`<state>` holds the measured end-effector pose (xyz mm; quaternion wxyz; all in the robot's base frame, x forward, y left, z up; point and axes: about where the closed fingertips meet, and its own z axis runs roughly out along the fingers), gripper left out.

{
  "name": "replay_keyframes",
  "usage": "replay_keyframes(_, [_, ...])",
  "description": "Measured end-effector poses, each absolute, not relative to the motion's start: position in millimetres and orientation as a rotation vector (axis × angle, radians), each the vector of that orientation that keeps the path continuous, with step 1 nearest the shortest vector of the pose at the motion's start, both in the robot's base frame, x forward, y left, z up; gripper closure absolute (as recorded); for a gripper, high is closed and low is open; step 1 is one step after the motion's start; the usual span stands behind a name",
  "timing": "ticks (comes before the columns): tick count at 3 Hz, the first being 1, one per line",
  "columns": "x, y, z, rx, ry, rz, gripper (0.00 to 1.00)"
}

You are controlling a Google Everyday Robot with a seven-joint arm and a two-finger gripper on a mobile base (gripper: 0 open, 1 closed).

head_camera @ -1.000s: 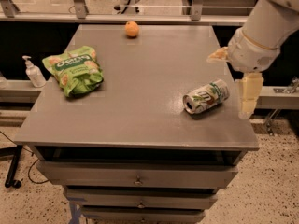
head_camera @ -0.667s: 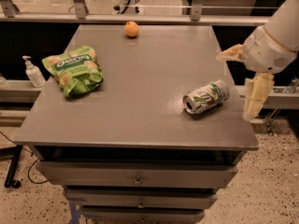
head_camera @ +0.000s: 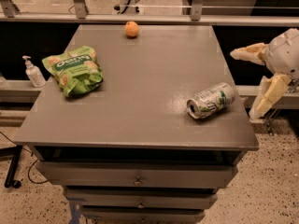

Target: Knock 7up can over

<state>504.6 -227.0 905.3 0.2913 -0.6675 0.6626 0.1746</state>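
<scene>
Your 7up can [head_camera: 210, 100] already lies on its side at the right of the surface [head_camera: 140, 101], so the knock looks done, and with the pincer [head_camera: 244, 85] spread wide and empty off the right edge, you need only pull it clear.

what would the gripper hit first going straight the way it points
Probably the 7up can, lying on its side by the table's right edge. The open gripper hangs just off that edge, pointing left; depth is unclear.
</scene>
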Motion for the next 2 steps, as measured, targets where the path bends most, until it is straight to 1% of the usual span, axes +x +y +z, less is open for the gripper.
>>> replay_keyframes(1, [511.7, -247.8, 918.6, -1.626, 1.749, 0.501, 0.00])
replay_keyframes(2, [513.1, -245.0, 920.2, -1.621, 1.740, 0.507, 0.00])
